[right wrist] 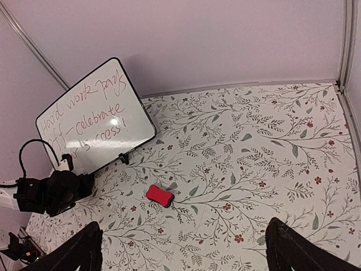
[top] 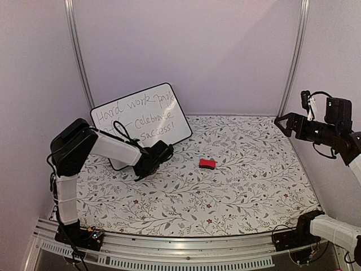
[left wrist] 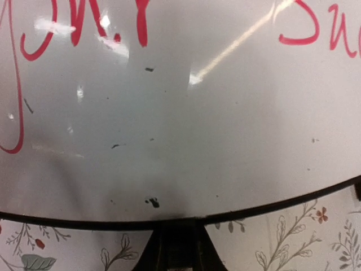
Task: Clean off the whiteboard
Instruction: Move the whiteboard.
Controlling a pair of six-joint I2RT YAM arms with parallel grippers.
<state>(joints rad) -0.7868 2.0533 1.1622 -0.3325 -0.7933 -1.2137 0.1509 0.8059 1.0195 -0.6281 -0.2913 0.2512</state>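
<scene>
- The glossy white rectangular whiteboard (top: 141,116) with rounded corners and a thin black rim sits in the upper left of the top view. It's tilted back in front of the pale lilac back wall (top: 225,51).
- It's still covered in red handwriting. From the right wrist cam the whiteboard (right wrist: 96,113) is at the left of the frame, with a small black foot showing under its lower edge.
- The left gripper (top: 163,151) is right at the board's lower edge, left of centre in the top view.
- In the left wrist cam the whiteboard (left wrist: 180,141) fills nearly the whole frame. The left gripper (left wrist: 177,237) is at bottom centre with its fingers pinched almost together on the bottom rim.
- The right gripper (top: 280,123) hangs up in the air at the right edge, well away from the board. Its fingers (right wrist: 79,248) are spread wide with nothing between them.
- A small red eraser block (top: 207,164) lies on the floral-print table cover (top: 237,197) near the middle, apart from both grippers and lower right of the board.
</scene>
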